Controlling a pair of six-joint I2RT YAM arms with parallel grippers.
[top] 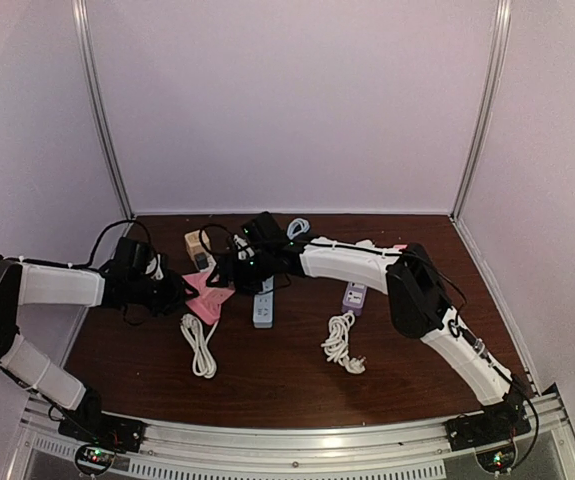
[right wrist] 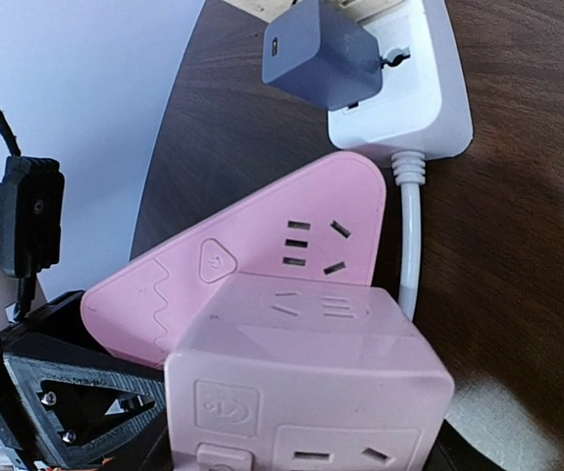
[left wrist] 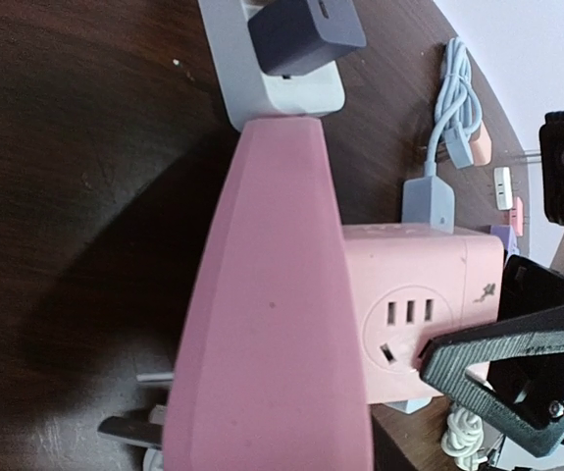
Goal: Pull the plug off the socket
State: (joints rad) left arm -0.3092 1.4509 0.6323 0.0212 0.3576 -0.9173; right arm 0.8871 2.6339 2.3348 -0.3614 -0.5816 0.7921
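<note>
At the middle of the overhead view, your two arms pointed toward each other over a dark brown wooden bench (top: 287, 385), shut in by pale lilac walls (top: 287, 100) with metal posts (top: 102, 110) at the back corners. The pink cube adaptor (right wrist: 311, 383) sat against the pink triangular socket strip (right wrist: 262, 245), left of centre on the bench. Your right gripper (top: 230, 270) was at the cube, one black finger (left wrist: 453, 358) touching its socketed face; whether its jaws were clamped, I cannot tell. Your left gripper (top: 179, 292) was at the strip's left edge; I cannot tell how its jaws stood either. Lower in the frame lay a coiled white cable (top: 199, 345).
</note>
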